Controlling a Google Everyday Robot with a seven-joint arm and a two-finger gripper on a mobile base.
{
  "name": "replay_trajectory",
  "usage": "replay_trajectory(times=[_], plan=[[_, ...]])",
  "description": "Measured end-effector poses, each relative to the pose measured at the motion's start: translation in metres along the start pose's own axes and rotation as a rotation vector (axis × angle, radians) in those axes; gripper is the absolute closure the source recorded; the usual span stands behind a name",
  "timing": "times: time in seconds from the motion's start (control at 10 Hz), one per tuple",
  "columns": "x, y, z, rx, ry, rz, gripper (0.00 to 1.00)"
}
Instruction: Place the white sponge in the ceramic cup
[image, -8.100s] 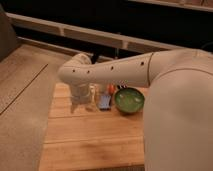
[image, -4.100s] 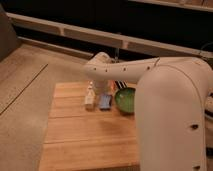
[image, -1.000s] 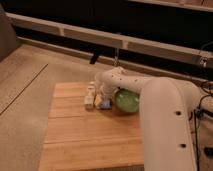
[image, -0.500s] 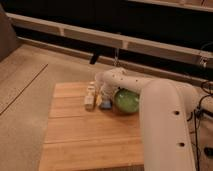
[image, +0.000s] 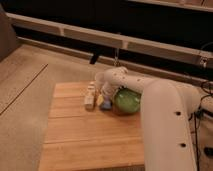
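**While Gripper Sits Closed at the Sponge, Block and Bowl Hem It In**

On the wooden table (image: 75, 145), a cream block (image: 90, 95) lies leftmost, its length running front to back. Just right of it, the white sponge (image: 105, 105) lies flat on the boards. The gripper (image: 106, 96), fingers drawn together, stands over the sponge's far part and hides it, so its long axis cannot be read. Whether the sponge is pinched cannot be told. A green bowl (image: 128, 101) sits close on the right, with the white arm (image: 165, 110) arching over its back rim.

lab-like room: wooden table (image: 85, 135), speckled floor (image: 25, 95)
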Motion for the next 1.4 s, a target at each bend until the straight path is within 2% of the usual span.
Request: replay_trajectory(times=[0.1, 0.2, 0.5, 0.8, 1.1, 1.4], plan=[[-0.005, 0.001, -0.008, 0.012, -0.014, 0.003, 1.0], [-0.015, 0.003, -0.024, 0.029, -0.047, 0.016, 1.0], [-0.031, 0.013, -0.057, 0.055, -0.113, 0.057, 1.0], [-0.049, 0.036, -0.091, 0.091, -0.17, 0.038, 1.0], [-0.06, 0.065, -0.101, 0.092, -0.186, 0.006, 1.0], [-0.084, 0.083, -0.11, 0.102, -0.217, -0.031, 1.0]])
